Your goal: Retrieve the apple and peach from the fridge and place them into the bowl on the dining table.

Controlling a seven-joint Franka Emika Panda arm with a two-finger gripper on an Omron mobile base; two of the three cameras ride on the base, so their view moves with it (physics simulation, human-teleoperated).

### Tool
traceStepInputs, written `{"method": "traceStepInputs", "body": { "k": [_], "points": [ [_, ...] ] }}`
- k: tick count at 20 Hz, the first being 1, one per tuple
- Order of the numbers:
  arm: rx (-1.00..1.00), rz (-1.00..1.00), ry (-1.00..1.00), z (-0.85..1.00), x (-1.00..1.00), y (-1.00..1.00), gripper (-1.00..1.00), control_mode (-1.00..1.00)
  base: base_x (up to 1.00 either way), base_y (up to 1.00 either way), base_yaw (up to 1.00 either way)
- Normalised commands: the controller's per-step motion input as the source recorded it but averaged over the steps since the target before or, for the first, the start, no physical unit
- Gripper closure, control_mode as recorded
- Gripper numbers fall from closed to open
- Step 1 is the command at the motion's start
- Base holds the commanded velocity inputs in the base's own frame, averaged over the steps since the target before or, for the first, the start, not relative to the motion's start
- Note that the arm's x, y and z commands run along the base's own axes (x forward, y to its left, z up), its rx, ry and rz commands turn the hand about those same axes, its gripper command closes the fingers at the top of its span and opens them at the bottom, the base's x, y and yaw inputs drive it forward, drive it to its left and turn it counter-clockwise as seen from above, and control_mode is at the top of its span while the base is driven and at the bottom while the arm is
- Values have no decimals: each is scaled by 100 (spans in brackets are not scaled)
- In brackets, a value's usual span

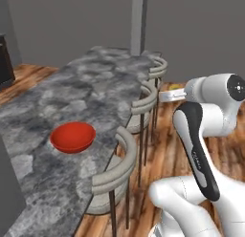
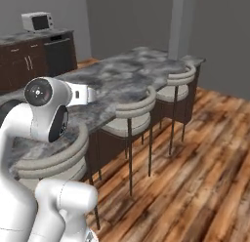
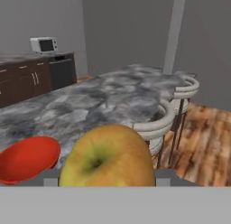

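A yellow-green apple (image 3: 107, 157) with an orange blush fills the low centre of the hand view, and my gripper (image 3: 107, 179) is shut on it. From the left base view a sliver of the apple (image 1: 176, 86) peeks above the gripper (image 1: 166, 95), which hovers off the table's right edge above the stools. The glossy red-orange bowl (image 1: 72, 136) sits empty on the mottled grey dining table (image 1: 72, 92); it also lies left of the apple as the bowl (image 3: 28, 159) in the hand view. The peach and fridge are out of view.
Three curved-back grey stools (image 1: 115, 176) line the table's right side, over a wood floor (image 2: 195, 177). Dark brown cabinets (image 2: 29, 65) with a microwave (image 2: 36, 21) stand beyond the table. A grey pillar (image 1: 138, 21) rises at the far end.
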Motion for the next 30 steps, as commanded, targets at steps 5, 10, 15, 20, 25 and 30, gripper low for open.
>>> {"method": "traceStepInputs", "body": {
  "k": [5, 10, 15, 20, 25, 30],
  "points": [
    [0, 0, 0, 0, 0, 0, 100, 100, 77, 31, 56],
    [0, 0, 0, 0, 0, 0, 100, 100, 70, 40, 48],
    [0, 0, 0, 0, 0, 0, 100, 100, 57, 38, 28],
    [0, 0, 0, 0, 0, 0, 100, 100, 53, 49, 26],
    [-2, 14, 8, -26, 29, 30, 100, -100, 20, 22, 10],
    [0, 21, 19, -51, 57, 28, 100, -100, 0, 0, 0]
  ]
}}
